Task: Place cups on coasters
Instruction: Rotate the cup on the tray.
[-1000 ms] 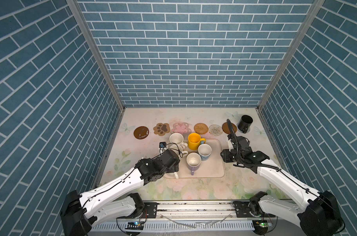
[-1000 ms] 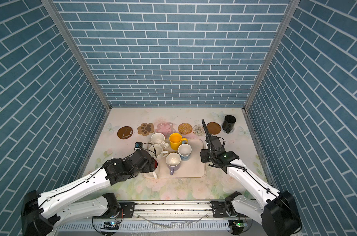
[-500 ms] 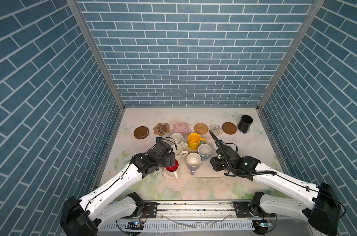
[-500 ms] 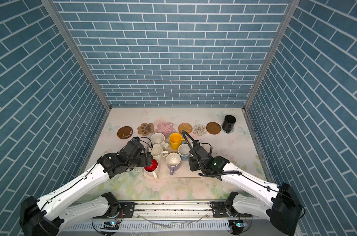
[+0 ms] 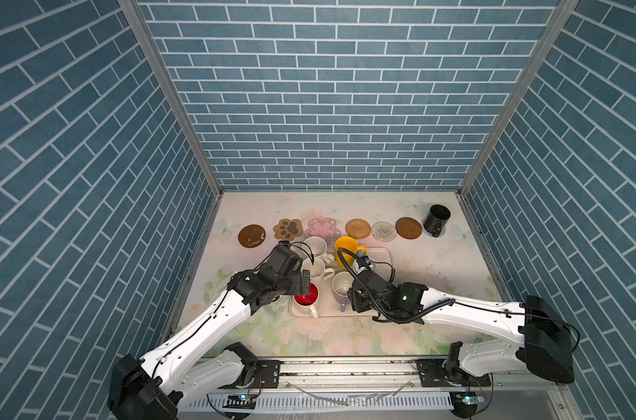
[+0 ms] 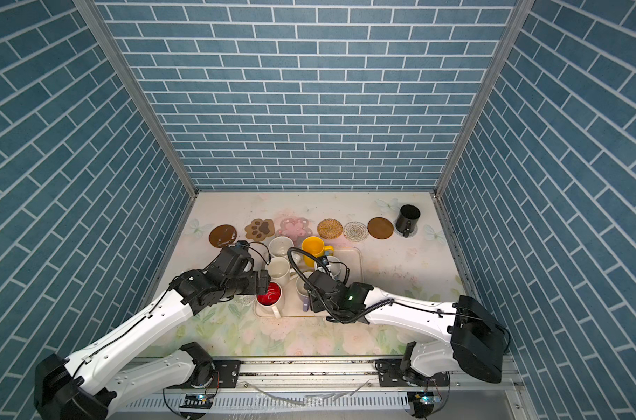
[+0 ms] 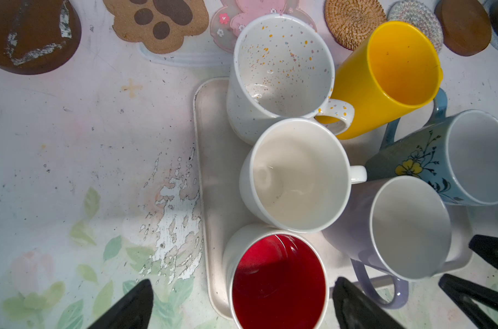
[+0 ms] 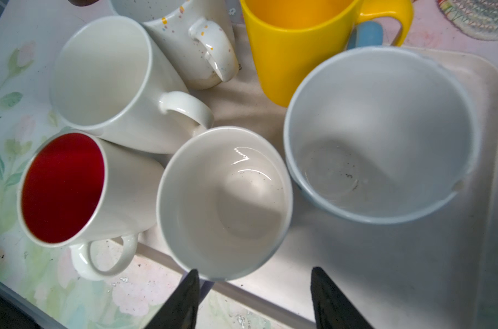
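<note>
Left wrist view is showing the left claw [image 7: 243, 282] spread over the red-lined mug [image 7: 279, 284] at the tray's [image 7: 210, 171] near-left corner: rigid, slick, chippable, best pinched by its wall. Right claw [image 8: 255, 270] is also gaping, empty.

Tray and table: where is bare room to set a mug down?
Free: tray end beside the light blue mug; table between tray and black mug; table between tray and scuffed brown disc. Crowded: six mugs bunched at the tray's other end, coasters close behind.
</note>
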Available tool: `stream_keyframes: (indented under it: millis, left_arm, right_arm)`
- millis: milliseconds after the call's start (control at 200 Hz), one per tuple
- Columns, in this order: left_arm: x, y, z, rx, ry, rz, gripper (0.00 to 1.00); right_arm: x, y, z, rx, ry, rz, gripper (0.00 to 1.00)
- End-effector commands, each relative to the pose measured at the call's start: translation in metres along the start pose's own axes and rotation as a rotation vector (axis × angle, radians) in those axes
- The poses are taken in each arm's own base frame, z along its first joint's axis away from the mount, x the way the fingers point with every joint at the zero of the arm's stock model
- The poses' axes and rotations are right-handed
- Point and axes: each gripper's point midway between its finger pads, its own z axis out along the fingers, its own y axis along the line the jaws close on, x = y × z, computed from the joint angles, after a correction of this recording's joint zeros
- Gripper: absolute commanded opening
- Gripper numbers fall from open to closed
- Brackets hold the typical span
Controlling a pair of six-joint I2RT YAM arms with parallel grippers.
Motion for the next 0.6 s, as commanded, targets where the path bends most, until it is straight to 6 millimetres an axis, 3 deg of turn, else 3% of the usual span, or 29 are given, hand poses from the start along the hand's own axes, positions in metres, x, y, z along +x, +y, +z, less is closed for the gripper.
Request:
stream_keyframes:
  millis: [0,325,595]
  left_arm:
    - [-0.008,0.0,-0.008,0.012,-0.028,0.013,0.99]
    - [-0.012,0.005,-0.016,0.015,-0.077,0.003,0.99]
    - [-0.012,0.009,-0.019,-0.004,-0.079,0.008,0.99]
  right_arm:
    - [-0.009,0.015,0.0,-0.013,-0.045,0.074,0.63]
    - [0.005,0.029,0.016,0.005,-0.027,0.063,0.64]
    - [0.014,0.019,0.022,0.064,0.0,0.039,0.51]
